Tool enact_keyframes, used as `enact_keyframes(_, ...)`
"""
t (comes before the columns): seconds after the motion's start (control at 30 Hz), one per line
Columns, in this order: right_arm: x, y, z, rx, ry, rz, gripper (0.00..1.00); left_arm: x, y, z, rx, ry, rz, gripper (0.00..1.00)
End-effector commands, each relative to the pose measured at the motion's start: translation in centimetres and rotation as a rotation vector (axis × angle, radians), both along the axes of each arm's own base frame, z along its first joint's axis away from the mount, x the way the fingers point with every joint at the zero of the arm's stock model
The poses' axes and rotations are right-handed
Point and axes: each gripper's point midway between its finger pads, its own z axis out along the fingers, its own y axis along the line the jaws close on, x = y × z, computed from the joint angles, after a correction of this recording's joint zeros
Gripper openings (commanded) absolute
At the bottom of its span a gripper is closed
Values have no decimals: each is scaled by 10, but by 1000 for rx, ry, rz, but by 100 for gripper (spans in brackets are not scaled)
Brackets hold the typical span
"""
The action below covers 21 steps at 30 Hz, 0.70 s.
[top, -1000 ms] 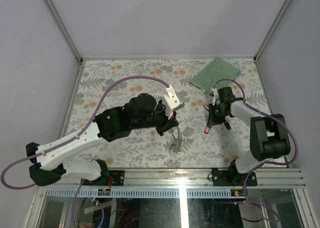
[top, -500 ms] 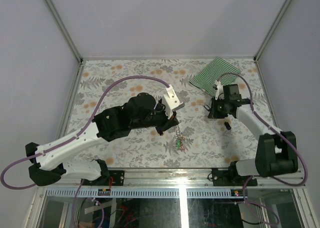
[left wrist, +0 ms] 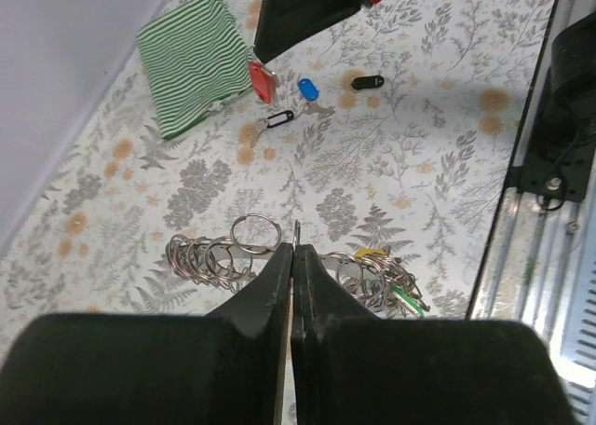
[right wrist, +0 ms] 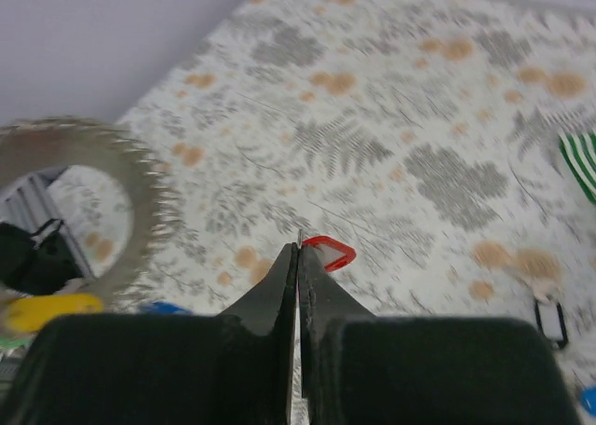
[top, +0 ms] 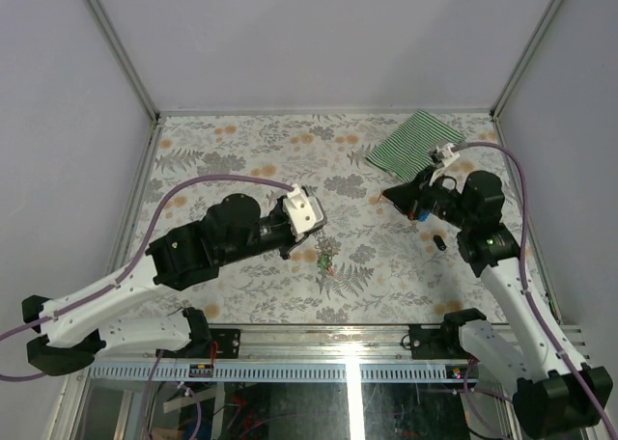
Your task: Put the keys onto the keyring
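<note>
The flowered bench [top: 241, 160] carries a green-striped cloth [top: 415, 143] at its far right corner. The left fingers [left wrist: 270, 278] are pressed together on a link of the keyring [left wrist: 216, 257], whose coils hang in the air above the bench. The right fingers [right wrist: 279, 283], above the bench near the cloth, pinch a red-tagged key [right wrist: 328, 252]. A blue key [left wrist: 308, 89] and a black key [left wrist: 368, 82] lie loose near the cloth.
</note>
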Motion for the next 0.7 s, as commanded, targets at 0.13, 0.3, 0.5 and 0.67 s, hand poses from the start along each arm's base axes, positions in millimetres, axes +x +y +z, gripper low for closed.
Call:
enact_keyframes(0.13,-68,48,101,137,-419,283,0,5,8,36,-96,-283,-33,0)
enact_keyframes(0.3,-96,63,115,120,-516,393,0,-8,13,42,-84,-405,-133,0)
enact_keyframes(0.5,-122,82,119,53,-682,494,0,-31,14,43,-58,-582,-307,0)
enact_keyframes(0.67,-139,97,122,26,-802,560,0,-41,15,44,-48,-675,-378,0)
